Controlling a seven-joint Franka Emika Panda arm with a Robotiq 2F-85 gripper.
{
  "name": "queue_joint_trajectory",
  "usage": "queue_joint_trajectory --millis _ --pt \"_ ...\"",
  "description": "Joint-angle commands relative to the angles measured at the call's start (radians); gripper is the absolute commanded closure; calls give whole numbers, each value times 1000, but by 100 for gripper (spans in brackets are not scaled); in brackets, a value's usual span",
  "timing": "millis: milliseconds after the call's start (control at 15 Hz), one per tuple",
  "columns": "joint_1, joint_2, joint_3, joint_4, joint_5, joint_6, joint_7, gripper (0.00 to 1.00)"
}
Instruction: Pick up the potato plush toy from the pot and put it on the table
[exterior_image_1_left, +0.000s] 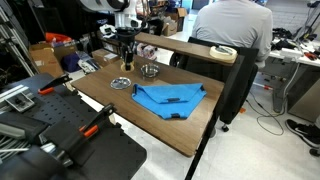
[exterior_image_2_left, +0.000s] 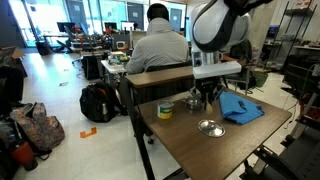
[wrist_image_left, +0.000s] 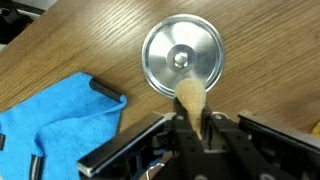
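Wood desk, busy lab behind. End effector clamped on the potato plush toy, which hangs over the flat silver dish, beside the pot. Looks like the transport step. Next: shift over bare wood, lower, release.

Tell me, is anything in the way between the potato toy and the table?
The gripper holds the potato plush toy. In the wrist view the flat silver dish seems to lie below it, with the blue cloth beside; bare table shows around them.
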Motion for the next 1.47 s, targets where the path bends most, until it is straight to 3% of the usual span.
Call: queue_joint_trajectory --millis 0,533,600,800,1200,1267,1333,1400 --pt "63 -14 -16 -78 -45 85 20 96" --pt "112 11 18 -106 -7 208 9 94" --pt "110 10 24 -103 4 214 11 60" --pt "109 -12 20 -108 28 202 27 46" --pt "68 -159 22 -177 99 166 38 2" --pt "55 -192 23 -191 97 150 14 0" --pt "79 -96 17 -122 76 180 40 0" --pt "71 -117 18 -131 75 177 40 5"
